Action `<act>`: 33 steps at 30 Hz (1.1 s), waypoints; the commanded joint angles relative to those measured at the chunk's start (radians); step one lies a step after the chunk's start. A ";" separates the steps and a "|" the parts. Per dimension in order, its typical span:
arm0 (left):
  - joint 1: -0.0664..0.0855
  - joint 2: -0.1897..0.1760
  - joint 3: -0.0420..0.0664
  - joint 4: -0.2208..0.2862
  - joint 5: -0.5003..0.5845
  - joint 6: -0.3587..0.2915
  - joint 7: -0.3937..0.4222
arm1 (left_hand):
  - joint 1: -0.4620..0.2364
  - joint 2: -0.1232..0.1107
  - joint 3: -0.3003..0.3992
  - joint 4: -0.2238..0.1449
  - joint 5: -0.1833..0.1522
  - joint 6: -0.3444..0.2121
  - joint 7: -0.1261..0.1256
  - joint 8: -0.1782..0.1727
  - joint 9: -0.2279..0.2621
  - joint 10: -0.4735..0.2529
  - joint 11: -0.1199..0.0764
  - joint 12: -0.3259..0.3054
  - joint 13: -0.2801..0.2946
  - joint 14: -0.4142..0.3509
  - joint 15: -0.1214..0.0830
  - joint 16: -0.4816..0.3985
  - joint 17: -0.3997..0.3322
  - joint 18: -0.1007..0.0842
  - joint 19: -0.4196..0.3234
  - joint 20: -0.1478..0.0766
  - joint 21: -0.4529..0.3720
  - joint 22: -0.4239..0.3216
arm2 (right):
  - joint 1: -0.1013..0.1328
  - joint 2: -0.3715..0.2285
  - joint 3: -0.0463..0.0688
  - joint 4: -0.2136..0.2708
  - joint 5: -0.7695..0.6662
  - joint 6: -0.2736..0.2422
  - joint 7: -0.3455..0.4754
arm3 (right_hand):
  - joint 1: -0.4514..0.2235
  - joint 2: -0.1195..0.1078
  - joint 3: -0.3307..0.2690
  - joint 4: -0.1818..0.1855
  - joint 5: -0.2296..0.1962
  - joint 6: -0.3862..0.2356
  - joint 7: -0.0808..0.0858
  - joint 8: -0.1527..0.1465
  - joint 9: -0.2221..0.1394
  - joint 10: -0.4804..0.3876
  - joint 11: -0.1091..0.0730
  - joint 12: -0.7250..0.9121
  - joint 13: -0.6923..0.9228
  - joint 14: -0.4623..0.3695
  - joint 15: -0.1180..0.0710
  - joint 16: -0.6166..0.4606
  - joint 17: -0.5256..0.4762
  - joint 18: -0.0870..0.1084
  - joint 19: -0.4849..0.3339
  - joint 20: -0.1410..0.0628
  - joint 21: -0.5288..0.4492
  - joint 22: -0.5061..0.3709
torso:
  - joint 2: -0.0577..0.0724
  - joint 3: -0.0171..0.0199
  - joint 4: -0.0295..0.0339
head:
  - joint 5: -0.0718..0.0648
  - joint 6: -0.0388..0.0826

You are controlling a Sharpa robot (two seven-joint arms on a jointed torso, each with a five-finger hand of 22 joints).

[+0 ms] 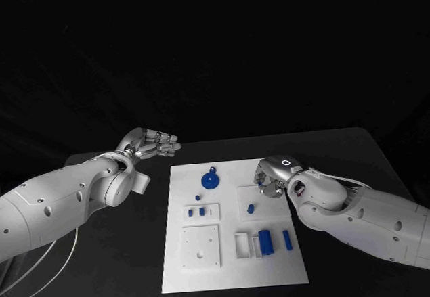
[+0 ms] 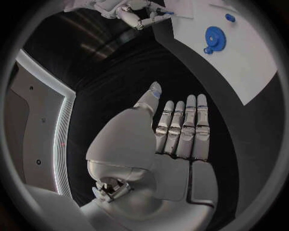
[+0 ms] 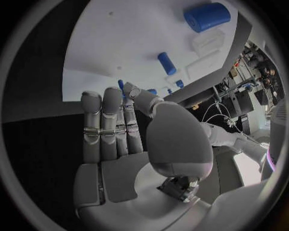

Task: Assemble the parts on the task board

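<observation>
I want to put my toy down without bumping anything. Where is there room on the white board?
The task board is bare along its near edge, below the square plate and the blue cylinder. The far left corner beside the blue gear is bare too. It is crowded by the right hand.

- No text, label, brand, number or sign readable anywhere.
- Task board (image 1: 232, 256): plain white, no print legible on it.
- Blue parts on the task board: no markings legible.
</observation>
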 commanded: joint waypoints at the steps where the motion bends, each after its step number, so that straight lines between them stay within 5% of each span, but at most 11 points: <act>1: 0.002 0.004 0.001 0.000 0.007 0.000 0.021 | -0.003 0.010 0.003 -0.002 0.001 0.003 0.006 0.000 -0.002 0.003 0.003 0.003 -0.001 0.005 -0.003 -0.003 0.000 0.006 0.002 -0.002 0.005 -0.002 | 0.000 -0.010 0.011 0.022 0.023 -0.006 0.019 | 0.005 0.007 -0.001 0.008 -0.003 0.006 0.001 0.000 -0.001 0.024 -0.017 0.002 0.002 0.000 -0.008 -0.006 0.001 0.011 0.003 0.000 -0.003 0.003 | -0.001 -0.0011 -0.0003 | 0.001 0.000; 7: 0.002 0.003 0.001 -0.002 0.008 0.000 0.021 | -0.003 0.010 0.003 -0.002 0.001 0.003 0.006 0.000 -0.002 0.003 0.003 0.003 -0.001 0.005 -0.003 -0.003 0.000 0.006 0.002 -0.002 0.005 -0.002 | 0.000 -0.028 0.029 0.067 0.053 -0.027 0.034 | 0.007 0.005 0.000 0.013 -0.003 0.007 0.001 -0.001 0.000 0.025 -0.017 0.003 0.002 0.000 -0.010 -0.007 0.001 0.011 0.014 -0.001 -0.029 0.033 | 0.001 -0.0009 0.0013 | 0.004 0.002; 13: 0.002 0.003 0.001 -0.002 0.011 -0.003 0.020 | -0.003 0.010 0.003 -0.002 0.001 0.003 0.006 0.000 -0.002 0.003 0.003 0.003 -0.001 0.005 -0.003 -0.003 0.000 0.006 0.002 -0.002 0.005 -0.002 | -0.004 -0.032 0.034 0.122 0.099 -0.049 0.063 | 0.010 0.007 -0.004 0.016 -0.002 0.004 0.002 -0.001 0.002 0.023 -0.016 0.003 0.002 0.000 -0.009 -0.010 -0.002 0.011 0.028 -0.002 -0.069 0.065 | 0.001 -0.0007 0.0001 | 0.019 0.004; 19: 0.002 0.013 0.001 -0.007 0.014 -0.006 0.019 | -0.005 0.012 0.002 -0.005 0.001 0.003 0.006 0.000 -0.002 0.002 0.003 0.003 -0.001 0.005 -0.002 -0.003 0.001 0.005 0.001 -0.002 0.005 -0.002 | -0.040 -0.025 0.036 0.192 0.099 -0.093 0.075 | 0.015 0.011 -0.013 0.012 -0.004 0.005 0.002 -0.001 -0.003 0.023 -0.016 0.003 0.001 0.001 -0.010 -0.013 -0.002 0.011 0.033 -0.003 -0.081 0.077 | -0.002 0.0026 0.0029 | 0.046 -0.004; 27: 0.002 0.032 0.000 -0.017 0.018 -0.014 0.019 | -0.006 0.013 0.002 -0.004 0.001 0.003 0.007 0.000 -0.002 0.002 0.003 0.003 -0.001 0.005 -0.003 -0.003 0.001 0.005 0.001 -0.002 0.005 -0.002 | -0.104 0.024 0.036 0.208 0.083 -0.139 0.087 | 0.016 0.009 -0.011 0.013 -0.005 0.007 0.001 -0.001 -0.007 0.024 -0.017 0.003 0.001 0.003 -0.010 -0.010 0.001 0.009 0.043 -0.003 -0.092 0.104 | -0.007 -0.0020 -0.0001 | 0.090 -0.016; 33: 0.002 0.068 0.000 -0.046 0.026 -0.013 0.019 | -0.006 0.017 0.001 -0.004 0.001 0.006 0.005 0.000 -0.002 0.004 0.003 0.003 -0.001 0.003 -0.002 -0.003 0.000 0.005 0.000 -0.002 0.005 -0.002 | -0.157 0.067 0.036 0.197 0.058 -0.150 0.087 | 0.017 0.008 -0.008 0.012 -0.005 0.008 0.001 -0.001 -0.008 0.026 -0.017 0.003 0.001 0.003 -0.010 -0.009 0.000 0.008 0.048 -0.004 -0.097 0.118 | -0.014 -0.0028 0.0050 | 0.119 -0.030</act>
